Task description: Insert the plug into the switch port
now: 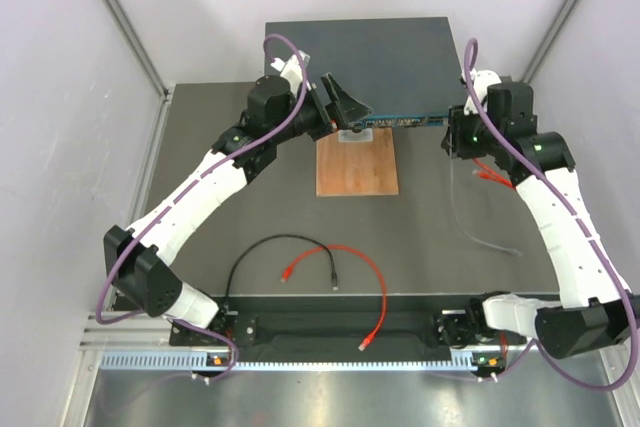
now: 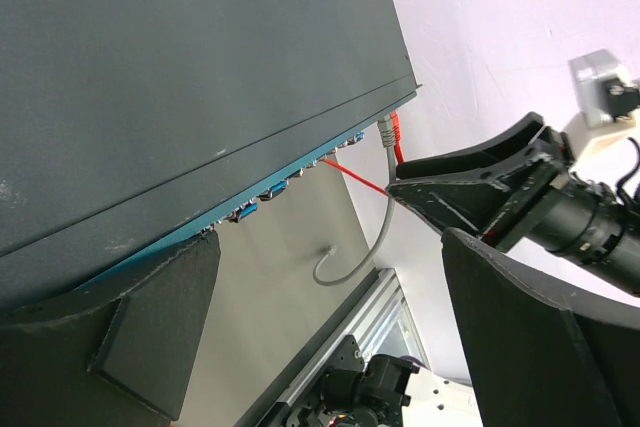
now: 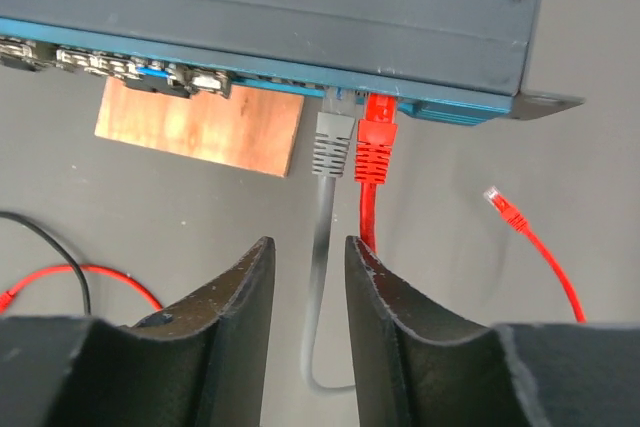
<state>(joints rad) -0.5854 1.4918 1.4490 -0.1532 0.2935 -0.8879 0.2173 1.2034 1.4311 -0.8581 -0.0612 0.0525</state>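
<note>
Between the fingers of our right gripper (image 3: 310, 247) there is only a narrow gap, and the jaws clamp nothing. The grey cable (image 3: 320, 287) runs along the table (image 3: 440, 327) beneath that gap, while the red cable (image 3: 367, 212) slips out of sight behind one fingertip. Just ahead, the red plug (image 3: 377, 137) sits in a port at the right end of the switch (image 3: 300, 7), just beside the grey plug (image 3: 333, 142). We judge it seated, which would explain jaws lined up behind it yet holding nothing. Our left gripper (image 2: 325, 247) hovers with its jaws wide apart and empty at the switch's front, near the wooden board (image 1: 357, 167), perhaps to brace the box against a push. Farther out lie a loose red cable (image 1: 383, 282) and a black cable (image 1: 262, 240), well apart from both grippers.
</note>
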